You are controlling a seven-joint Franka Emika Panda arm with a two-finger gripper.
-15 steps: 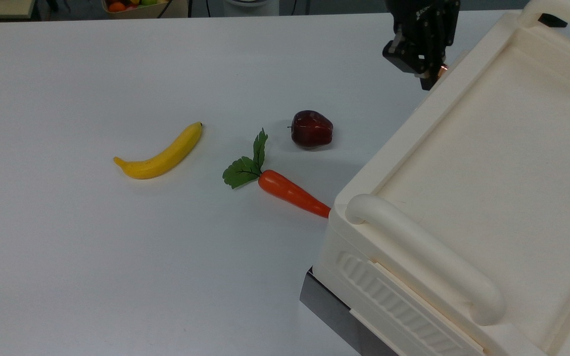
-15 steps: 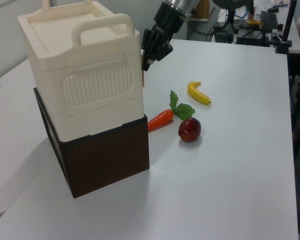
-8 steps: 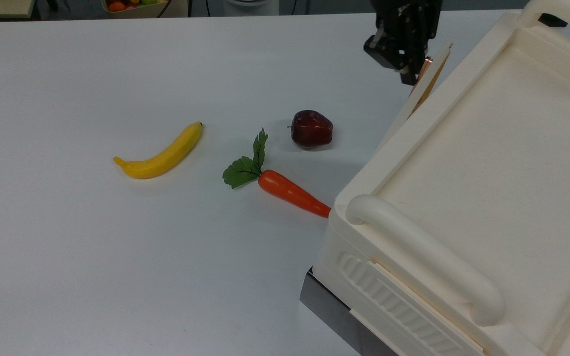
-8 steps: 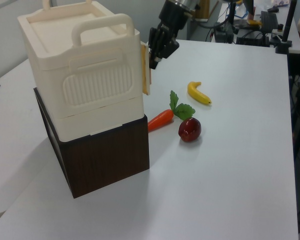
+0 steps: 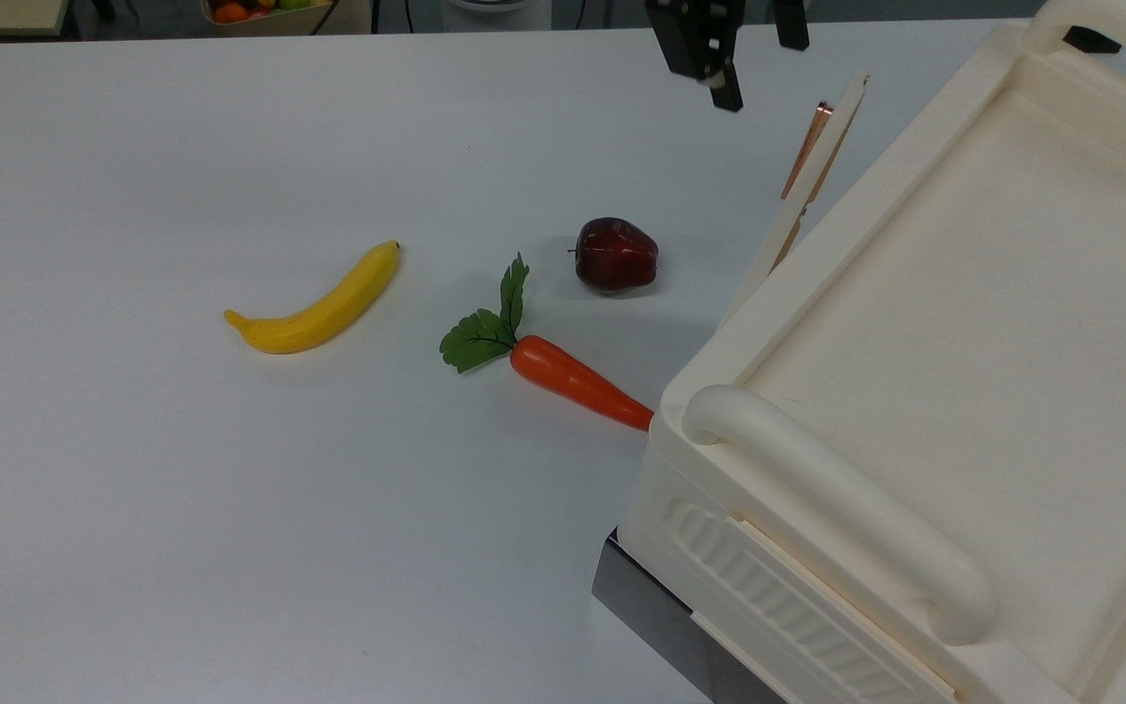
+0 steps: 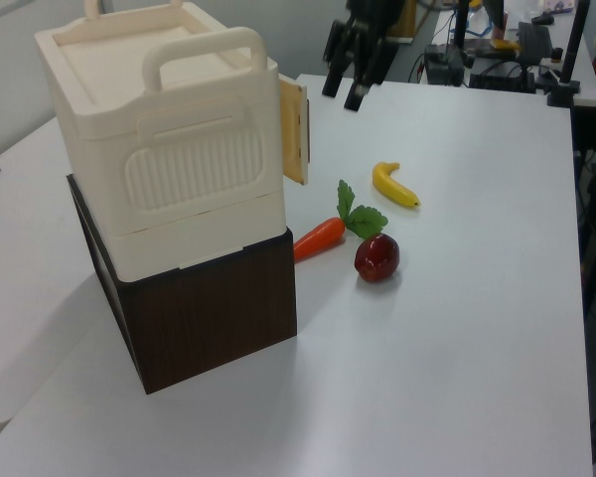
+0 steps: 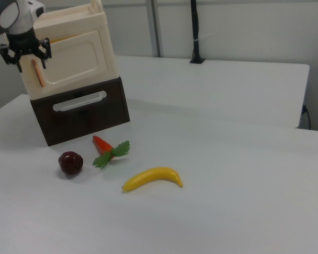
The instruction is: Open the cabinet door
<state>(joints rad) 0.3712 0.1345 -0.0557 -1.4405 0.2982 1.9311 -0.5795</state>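
The cabinet door stands slightly ajar, swung out from the cream cabinet at its handle end. Its copper bar handle is free. In the left view the door sticks out edge-on from the cabinet's corner. In the right view the door shows its recessed face, with the handle at the right view's left end. My gripper hangs open just beyond the handle, holding nothing, also seen as the gripper and the gripper.
A dark red apple, a carrot with green leaves and a banana lie on the white table in front of the door. The cabinet sits on a dark brown drawer box.
My gripper pulled the door's handle end outward, then let go of the handle, opened, and drew back up and away. The door stays ajar.
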